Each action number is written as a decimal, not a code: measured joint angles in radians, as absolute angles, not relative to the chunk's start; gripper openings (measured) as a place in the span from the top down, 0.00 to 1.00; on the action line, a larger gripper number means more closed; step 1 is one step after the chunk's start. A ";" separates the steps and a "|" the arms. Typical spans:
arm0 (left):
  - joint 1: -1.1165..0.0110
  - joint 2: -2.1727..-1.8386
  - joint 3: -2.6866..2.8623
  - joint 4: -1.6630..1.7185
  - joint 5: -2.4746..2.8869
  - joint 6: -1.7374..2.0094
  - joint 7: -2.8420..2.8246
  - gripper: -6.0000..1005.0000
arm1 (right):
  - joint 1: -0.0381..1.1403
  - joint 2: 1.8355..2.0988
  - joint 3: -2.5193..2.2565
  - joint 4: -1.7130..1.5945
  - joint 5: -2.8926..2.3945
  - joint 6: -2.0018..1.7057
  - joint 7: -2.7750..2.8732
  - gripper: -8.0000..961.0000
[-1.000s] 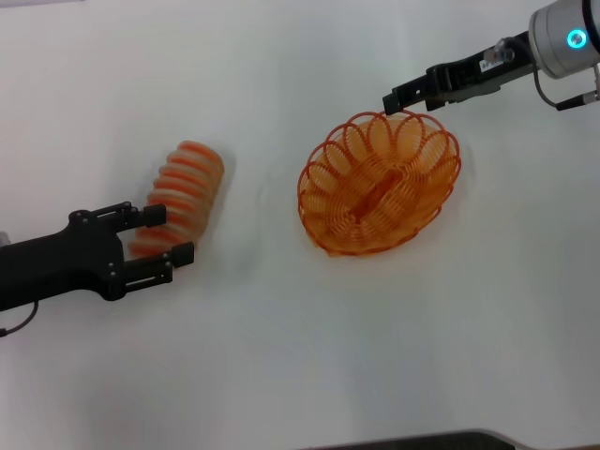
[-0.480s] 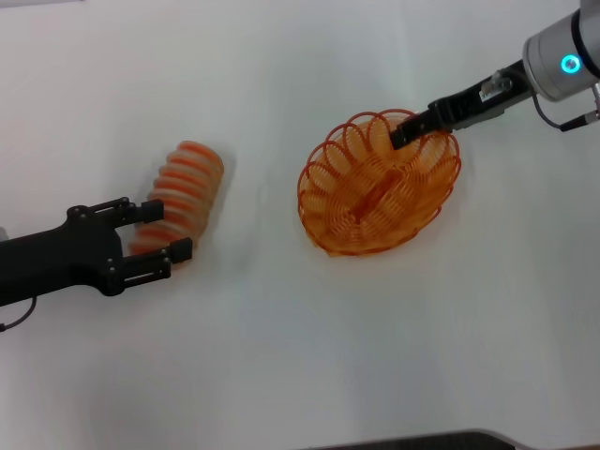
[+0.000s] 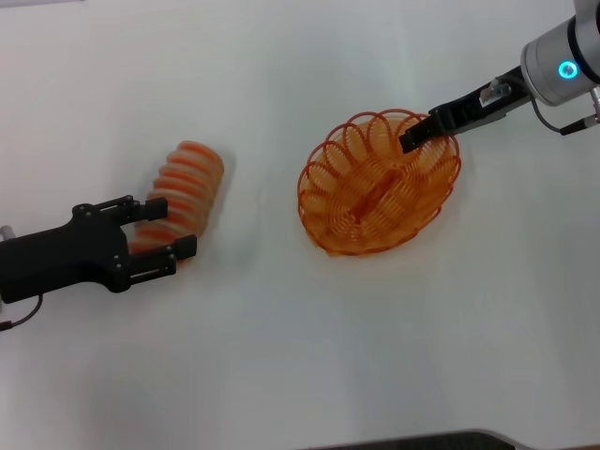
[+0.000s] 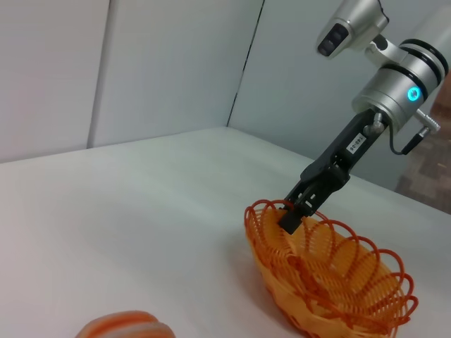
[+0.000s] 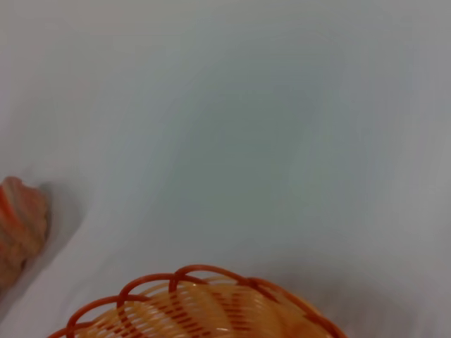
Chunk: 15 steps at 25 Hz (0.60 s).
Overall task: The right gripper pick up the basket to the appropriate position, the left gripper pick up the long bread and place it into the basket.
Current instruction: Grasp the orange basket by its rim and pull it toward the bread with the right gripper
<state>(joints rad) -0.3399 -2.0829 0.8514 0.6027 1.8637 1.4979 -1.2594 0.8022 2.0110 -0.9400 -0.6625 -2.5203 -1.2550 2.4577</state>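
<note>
Nearest to us on the white bench (image 3: 281, 356), the left gripper (image 3: 169, 228) reaches in low from the left edge, its black body lying almost flat over the surface. Its jaws stand apart, both fingers over the near end of the long bread (image 3: 178, 194), which sits beneath them; we cannot tell whether either finger actually touches the loaf. The bread lies on the bench, pale tan with orange ridges across it, running away from us and slightly to the right. In the left wrist view only the top of the loaf (image 4: 127, 325) peeks in at the picture's lower border.

Further out and to the right, well apart from the bread, we see the basket (image 3: 375, 187) resting on the bench, an oval of orange wire with a looped rim, with nothing in it. In the right wrist view its rim (image 5: 190, 282) fills the lower part, with an end of the bread (image 5: 21, 225) at the side.

Farthest off, the right gripper (image 3: 412, 139) comes down at a slant from the upper right, blue light glowing on its silver wrist. Its tip is at the far right rim of the basket. From the left wrist view the gripper (image 4: 290, 215) meets the rim loops, but we cannot tell whether its jaws are apart or closed on the wire.
</note>
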 joint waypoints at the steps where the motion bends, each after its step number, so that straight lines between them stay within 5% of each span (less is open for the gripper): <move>1: -0.340 -2.084 0.851 0.603 1.864 1.496 -1.259 0.28 | 0.802 2.011 -0.940 -0.663 -2.520 -1.252 2.458 0.34; 15: -0.344 -2.083 0.851 0.597 1.864 1.495 -1.256 0.28 | 0.811 2.014 -0.938 -0.664 -2.519 -1.254 2.460 0.76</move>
